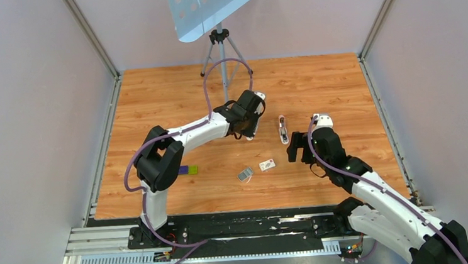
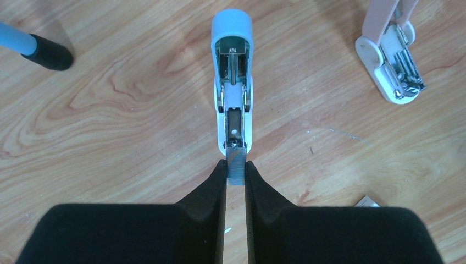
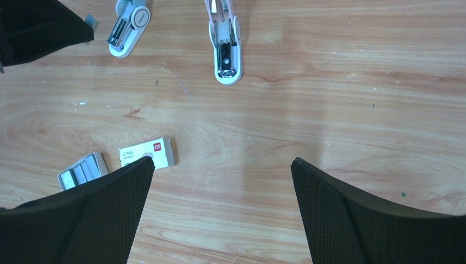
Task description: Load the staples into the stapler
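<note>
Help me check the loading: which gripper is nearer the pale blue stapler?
Left: left gripper holds staples at the pale blue stapler; right gripper hangs open, well away.

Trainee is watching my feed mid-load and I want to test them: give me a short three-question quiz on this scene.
1. True or false: the right hand is clamped on the pink stapler.
2. What does the left hand pinch? A) a strip of staples B) a white card C) a purple-and-green block
3. Fill in: the stapler lying just ahead of the left hand is coloured ____.
Key: 1 false, it hangs open, apart from it; 2 A; 3 blue stapler.
</note>
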Available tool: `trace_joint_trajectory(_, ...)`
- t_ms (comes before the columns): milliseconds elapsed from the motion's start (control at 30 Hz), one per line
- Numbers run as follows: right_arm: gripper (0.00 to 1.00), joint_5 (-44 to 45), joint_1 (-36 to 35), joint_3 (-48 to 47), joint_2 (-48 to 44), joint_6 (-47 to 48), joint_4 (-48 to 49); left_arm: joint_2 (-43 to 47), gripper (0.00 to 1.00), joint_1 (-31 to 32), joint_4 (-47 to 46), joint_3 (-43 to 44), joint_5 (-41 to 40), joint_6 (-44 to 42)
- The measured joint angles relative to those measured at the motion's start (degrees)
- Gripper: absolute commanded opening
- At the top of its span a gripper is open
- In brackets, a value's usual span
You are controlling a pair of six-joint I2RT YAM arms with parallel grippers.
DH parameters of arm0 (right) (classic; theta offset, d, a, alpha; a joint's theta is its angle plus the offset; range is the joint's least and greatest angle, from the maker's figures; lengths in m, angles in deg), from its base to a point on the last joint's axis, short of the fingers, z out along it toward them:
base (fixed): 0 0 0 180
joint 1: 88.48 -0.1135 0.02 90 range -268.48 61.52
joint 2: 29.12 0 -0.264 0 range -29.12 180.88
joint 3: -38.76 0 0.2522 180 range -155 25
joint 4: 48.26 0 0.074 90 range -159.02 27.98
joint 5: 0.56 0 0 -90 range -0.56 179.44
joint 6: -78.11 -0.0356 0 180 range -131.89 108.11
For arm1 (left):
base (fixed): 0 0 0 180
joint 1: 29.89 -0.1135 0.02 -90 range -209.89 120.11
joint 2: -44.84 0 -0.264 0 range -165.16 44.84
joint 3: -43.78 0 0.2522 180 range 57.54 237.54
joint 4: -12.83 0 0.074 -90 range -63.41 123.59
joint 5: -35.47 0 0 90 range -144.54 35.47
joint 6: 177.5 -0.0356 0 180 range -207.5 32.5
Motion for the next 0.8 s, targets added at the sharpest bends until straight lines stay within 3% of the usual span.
trace_joint_trajectory(800,1.00,0.1,0.9,1.3,-3.7,0.3,-3.5,-3.5,0.14,0.0,-1.8,2.9,0.1,-1.3)
